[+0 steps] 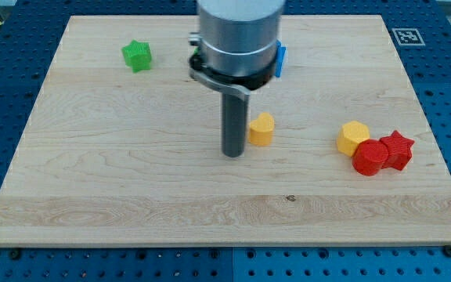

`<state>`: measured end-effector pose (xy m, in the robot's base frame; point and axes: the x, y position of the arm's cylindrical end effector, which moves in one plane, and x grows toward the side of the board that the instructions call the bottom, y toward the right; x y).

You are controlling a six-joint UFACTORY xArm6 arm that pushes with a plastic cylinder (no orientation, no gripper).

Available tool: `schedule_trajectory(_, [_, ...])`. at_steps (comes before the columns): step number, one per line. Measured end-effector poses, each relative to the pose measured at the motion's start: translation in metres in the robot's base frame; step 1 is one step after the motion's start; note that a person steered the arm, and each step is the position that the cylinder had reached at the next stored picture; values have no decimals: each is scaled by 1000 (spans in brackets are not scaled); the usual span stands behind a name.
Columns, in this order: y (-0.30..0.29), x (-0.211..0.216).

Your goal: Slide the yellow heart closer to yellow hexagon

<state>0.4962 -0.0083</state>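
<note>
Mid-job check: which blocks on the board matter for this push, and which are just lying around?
In the job:
yellow heart, just to the view's right of my tip
yellow hexagon, further right

Lying about:
green star, top left
blue block, mostly hidden behind the arm
red cylinder, touching the hexagon
red star, beside the cylinder

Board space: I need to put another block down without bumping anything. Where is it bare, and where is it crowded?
Bare: the wooden board along the view's bottom, and its left below the green star. Crowded: the right, where the yellow hexagon, red cylinder and red star cluster. My tip sits just left of the yellow heart.
</note>
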Motion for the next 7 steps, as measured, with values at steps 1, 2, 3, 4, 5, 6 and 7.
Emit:
schedule_trajectory(1, [-5,-37])
schedule_trajectory(2, [17,-38])
schedule_trajectory(3, [27,-24])
schedule_trajectory(4, [52,-12])
schedule_trajectory(5, [88,-10])
schedule_trajectory(6, [130,-10])
schedule_trajectory(7, [149,-10])
